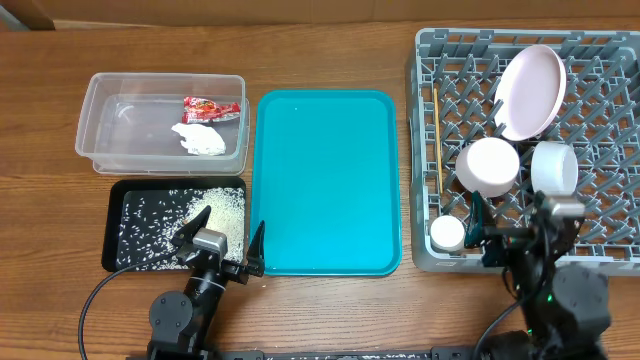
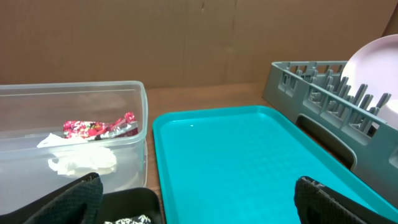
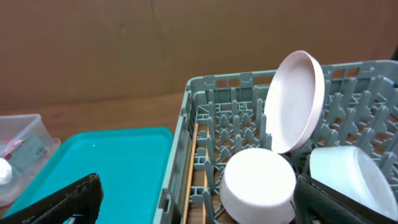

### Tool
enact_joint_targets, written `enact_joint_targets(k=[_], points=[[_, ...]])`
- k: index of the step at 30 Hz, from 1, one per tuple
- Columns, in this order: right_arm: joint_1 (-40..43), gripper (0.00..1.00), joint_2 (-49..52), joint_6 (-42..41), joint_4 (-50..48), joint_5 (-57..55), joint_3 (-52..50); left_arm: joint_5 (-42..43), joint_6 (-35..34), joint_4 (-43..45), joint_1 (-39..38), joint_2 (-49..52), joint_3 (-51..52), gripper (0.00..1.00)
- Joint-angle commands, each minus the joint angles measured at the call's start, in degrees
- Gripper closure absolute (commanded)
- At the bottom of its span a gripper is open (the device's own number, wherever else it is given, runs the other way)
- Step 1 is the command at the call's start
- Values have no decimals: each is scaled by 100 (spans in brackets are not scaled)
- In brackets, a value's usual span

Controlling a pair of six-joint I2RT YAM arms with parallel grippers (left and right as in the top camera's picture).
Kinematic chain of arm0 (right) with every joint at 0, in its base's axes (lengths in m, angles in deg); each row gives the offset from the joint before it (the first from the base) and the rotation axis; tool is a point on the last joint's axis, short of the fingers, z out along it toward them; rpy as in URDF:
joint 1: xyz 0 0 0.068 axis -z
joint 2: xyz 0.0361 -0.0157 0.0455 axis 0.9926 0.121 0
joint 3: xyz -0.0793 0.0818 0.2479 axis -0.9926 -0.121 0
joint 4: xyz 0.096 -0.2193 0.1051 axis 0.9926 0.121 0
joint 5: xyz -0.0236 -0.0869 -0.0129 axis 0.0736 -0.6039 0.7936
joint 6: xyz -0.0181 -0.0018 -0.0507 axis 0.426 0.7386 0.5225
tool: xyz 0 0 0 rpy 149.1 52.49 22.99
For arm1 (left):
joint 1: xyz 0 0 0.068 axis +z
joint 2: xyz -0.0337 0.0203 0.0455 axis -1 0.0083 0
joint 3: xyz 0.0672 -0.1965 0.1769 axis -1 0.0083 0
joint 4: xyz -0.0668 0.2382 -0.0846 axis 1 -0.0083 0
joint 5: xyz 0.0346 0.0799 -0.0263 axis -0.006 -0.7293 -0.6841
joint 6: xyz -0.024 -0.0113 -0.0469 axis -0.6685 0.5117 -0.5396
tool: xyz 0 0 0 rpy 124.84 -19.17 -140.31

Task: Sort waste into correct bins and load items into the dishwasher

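The clear tub (image 1: 95, 120) at the back left holds the red wrapper (image 1: 210, 107) and the white tissue (image 1: 201, 138); both show in the left wrist view (image 2: 93, 128) (image 2: 81, 163). Rice (image 1: 225, 210) lies in the black tray (image 1: 125, 202). The grey dish rack (image 1: 600, 140) holds a pink plate (image 1: 530, 90), two white bowls (image 1: 487, 165) (image 1: 554, 167), a small cup (image 1: 447, 233) and chopsticks (image 1: 437, 140). My left gripper (image 1: 226, 246) is open and empty at the near edge between the black tray and teal tray. My right gripper (image 1: 520, 225) is open and empty over the rack's near edge.
The teal serving tray (image 1: 325, 180) lies bare in the middle, between the bins and the rack. A brown cardboard wall (image 2: 186, 43) stands behind the table. The wooden tabletop (image 1: 330, 60) shows at the back.
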Motion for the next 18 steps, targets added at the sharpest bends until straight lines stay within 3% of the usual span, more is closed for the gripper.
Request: enact_joint_targets(k=[1, 11, 18], points=[[164, 0, -428, 2, -273, 37, -651, 66, 48, 11, 39, -61, 22, 0], [411, 0, -1539, 2, -1303, 127, -2214, 66, 48, 11, 39, -61, 22, 0], [411, 0, -1552, 7, -2514, 125, -2905, 66, 48, 11, 39, -61, 22, 0]])
